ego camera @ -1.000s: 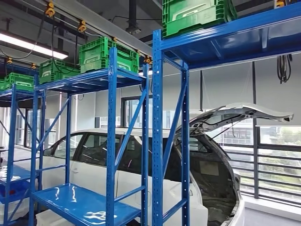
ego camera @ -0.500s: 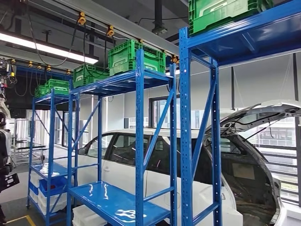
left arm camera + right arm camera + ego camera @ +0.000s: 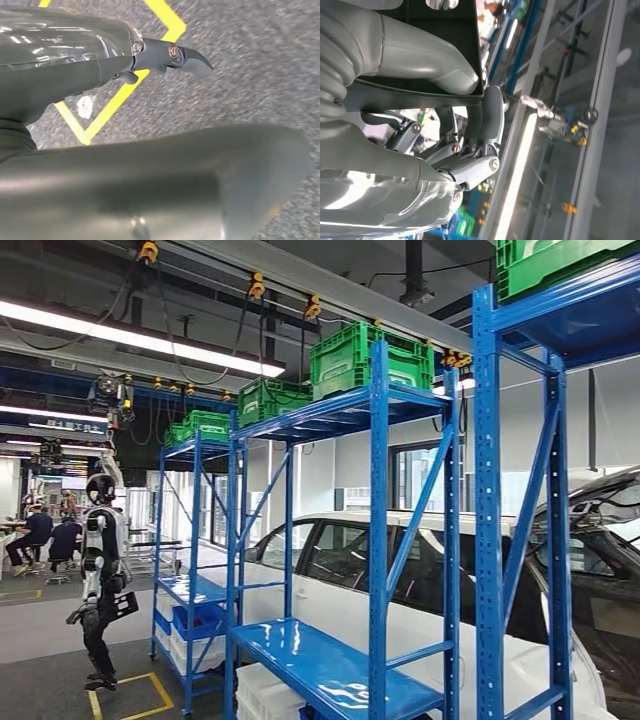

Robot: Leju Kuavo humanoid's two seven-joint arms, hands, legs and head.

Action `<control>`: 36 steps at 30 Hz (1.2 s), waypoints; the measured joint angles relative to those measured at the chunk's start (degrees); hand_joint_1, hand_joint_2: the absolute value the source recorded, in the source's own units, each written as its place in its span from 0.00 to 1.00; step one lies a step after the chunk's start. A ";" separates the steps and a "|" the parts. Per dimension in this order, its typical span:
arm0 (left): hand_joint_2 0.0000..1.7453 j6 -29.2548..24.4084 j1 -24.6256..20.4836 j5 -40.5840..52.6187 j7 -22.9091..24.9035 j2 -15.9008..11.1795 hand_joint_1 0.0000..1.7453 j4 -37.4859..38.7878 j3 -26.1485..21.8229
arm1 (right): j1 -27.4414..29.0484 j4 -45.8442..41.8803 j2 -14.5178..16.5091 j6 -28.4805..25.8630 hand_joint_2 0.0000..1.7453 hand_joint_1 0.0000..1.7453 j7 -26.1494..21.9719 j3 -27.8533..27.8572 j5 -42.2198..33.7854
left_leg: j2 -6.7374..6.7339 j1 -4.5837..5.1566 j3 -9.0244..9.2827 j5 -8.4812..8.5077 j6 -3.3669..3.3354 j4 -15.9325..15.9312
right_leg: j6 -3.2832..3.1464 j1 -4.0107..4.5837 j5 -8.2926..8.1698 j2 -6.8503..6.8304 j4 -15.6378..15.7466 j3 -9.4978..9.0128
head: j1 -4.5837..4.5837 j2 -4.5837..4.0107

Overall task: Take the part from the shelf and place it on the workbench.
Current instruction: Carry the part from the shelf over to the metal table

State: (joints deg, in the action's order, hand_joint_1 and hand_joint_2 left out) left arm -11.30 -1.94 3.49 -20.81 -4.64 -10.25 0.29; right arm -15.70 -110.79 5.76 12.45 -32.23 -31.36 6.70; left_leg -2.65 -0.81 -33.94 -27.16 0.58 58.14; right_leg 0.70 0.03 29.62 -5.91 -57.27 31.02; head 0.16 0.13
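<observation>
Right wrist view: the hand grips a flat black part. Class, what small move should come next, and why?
Probably keep turning toward a workbench: the right hand grips the black part, while the head view shows blue shelving and a white car, with work tables only far off at the left.

No text, label, brand or number can be read in these pictures. In the head view a dark sign (image 3: 74, 426) hanging under the ceiling rail at the far left carries a line of pale characters, too small and blurred to make out. The white patches on the blue shelf board (image 3: 343, 680) are reflections of light, not lettering. The green crates (image 3: 361, 356) on top of the racks show no legible print. In the left wrist view the yellow lines (image 3: 113, 100) on the grey floor are plain tape markings with no writing.
</observation>
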 joint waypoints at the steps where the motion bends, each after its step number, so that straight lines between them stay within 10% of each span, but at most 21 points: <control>1: 1.00 -0.01 0.22 -0.03 0.17 0.14 0.00 0.00 -0.04 | 0.06 -0.04 0.02 0.09 1.00 1.00 -0.07 0.09 -0.12 | 0.54 0.01 -0.02 0.05 -0.38 -0.03 | 0.30 -0.15 0.48 0.35 -0.33 -0.02 | -0.01 0.00; 7: 1.00 -0.12 0.14 -0.15 1.13 0.81 0.00 -0.01 -0.33 | 1.33 -0.22 0.03 0.33 1.00 1.00 -0.32 0.56 -0.48 | 4.14 0.44 0.01 0.29 -1.88 -0.10 | 0.34 -0.37 7.57 5.51 -16.36 7.45 | -0.01 0.00; 13: 1.00 -0.23 0.26 0.13 2.40 1.64 0.00 0.01 -0.35 | 2.66 -0.79 0.07 0.60 1.00 1.00 -0.53 0.67 -0.72 | 8.26 0.84 -0.13 0.45 -1.74 0.03 | -2.45 0.36 -1.47 10.47 -1.59 1.83 | 0.03 0.02; 16: 1.00 -0.54 0.71 0.09 2.84 1.88 0.00 0.02 -0.42 | 3.50 -0.91 0.25 0.72 1.00 1.00 -0.92 0.89 -0.97 | 9.21 0.60 -0.64 0.56 -1.03 -0.02 | -2.47 0.27 -1.56 9.39 -0.28 1.28 | 0.03 0.02; 22: 1.00 -1.12 0.83 -0.29 3.25 2.04 0.00 0.02 -1.02 | 4.42 -0.21 0.73 1.15 1.00 1.00 -1.38 1.14 -1.48 | 3.45 -0.19 -7.66 -6.25 1.05 14.41 | -2.42 -0.25 -1.70 4.68 0.70 0.65 | 0.04 0.00; 26: 1.00 -1.27 1.25 0.03 3.37 1.71 0.00 0.02 -1.23 | 4.64 0.43 0.94 1.35 1.00 1.00 -1.57 1.16 -1.47 | 0.81 -0.75 -2.23 -0.66 1.89 4.59 | -1.56 -0.32 -1.15 2.13 0.52 0.21 | 0.04 0.00; 31: 1.00 -0.98 1.32 0.97 3.49 0.98 0.00 0.01 -1.26 | 5.10 0.35 1.11 0.99 1.00 1.00 -2.29 1.18 -0.90 | 0.58 -0.14 -0.06 0.56 -0.27 -0.29 | 0.07 -0.20 -0.42 0.19 0.24 -0.32 | 0.01 0.00; 36: 1.00 -0.66 1.12 1.46 4.50 0.22 0.00 0.02 -1.26 | 5.37 -0.56 1.13 0.76 1.00 1.00 -2.09 1.81 0.07 | 3.16 0.00 -0.18 0.90 -1.69 -0.40 | 0.54 -0.62 7.14 5.26 -12.86 5.15 | -0.01 0.00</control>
State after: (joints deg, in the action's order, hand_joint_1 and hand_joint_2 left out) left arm -11.96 -0.82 4.96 -16.30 -4.43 -10.23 -0.96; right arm -10.32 -111.35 6.90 13.21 -34.31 -29.56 6.77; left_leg 0.52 -0.81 -34.13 -26.26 -1.11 57.74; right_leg 1.24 -0.60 36.77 -0.66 -70.13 36.17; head 0.15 0.13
